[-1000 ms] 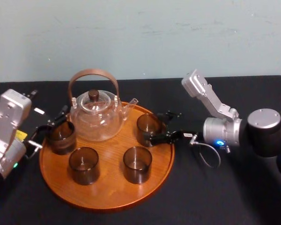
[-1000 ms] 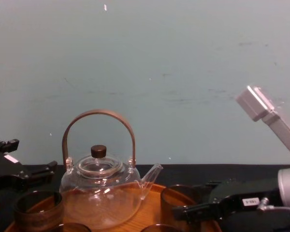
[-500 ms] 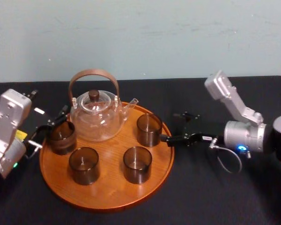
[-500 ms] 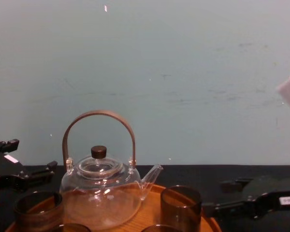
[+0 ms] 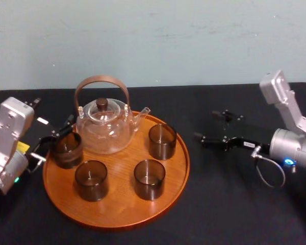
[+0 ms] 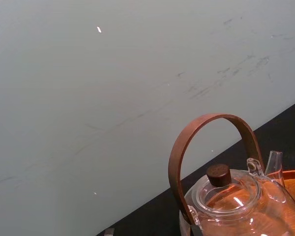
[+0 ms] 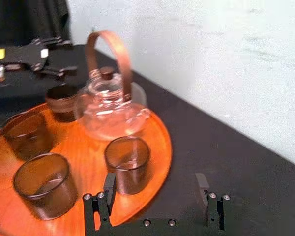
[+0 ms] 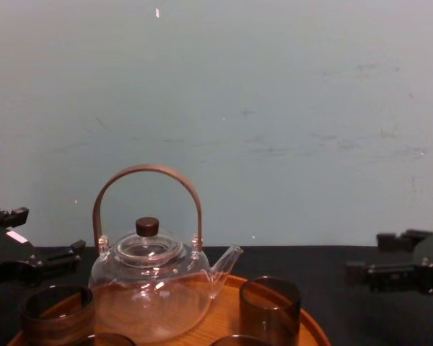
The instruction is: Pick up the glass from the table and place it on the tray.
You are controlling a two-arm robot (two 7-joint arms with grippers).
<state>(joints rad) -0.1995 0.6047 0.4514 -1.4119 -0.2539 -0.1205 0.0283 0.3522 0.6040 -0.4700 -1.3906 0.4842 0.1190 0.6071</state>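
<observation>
The round orange-brown tray (image 5: pixel 117 212) holds several dark smoky glasses. The glass (image 5: pixel 162 141) at the tray's right rear stands upright and free, also in the chest view (image 8: pixel 270 306) and the right wrist view (image 7: pixel 128 161). My right gripper (image 5: pixel 206 125) hovers open over the black table to the right of the tray, well clear of that glass, with nothing between its fingers (image 7: pixel 109 187). My left gripper (image 5: pixel 55 135) is open at the tray's left edge, close behind the left glass (image 5: pixel 68 149).
A glass teapot (image 5: pixel 104 125) with a brown arched handle stands at the tray's rear. Two more glasses (image 5: pixel 91 179) (image 5: pixel 149 178) sit at the tray's front. Black cloth covers the table, and a pale wall rises behind it.
My right gripper has drawn back to the right, away from the right rear glass, which stays standing on the tray. The left arm has not moved.
</observation>
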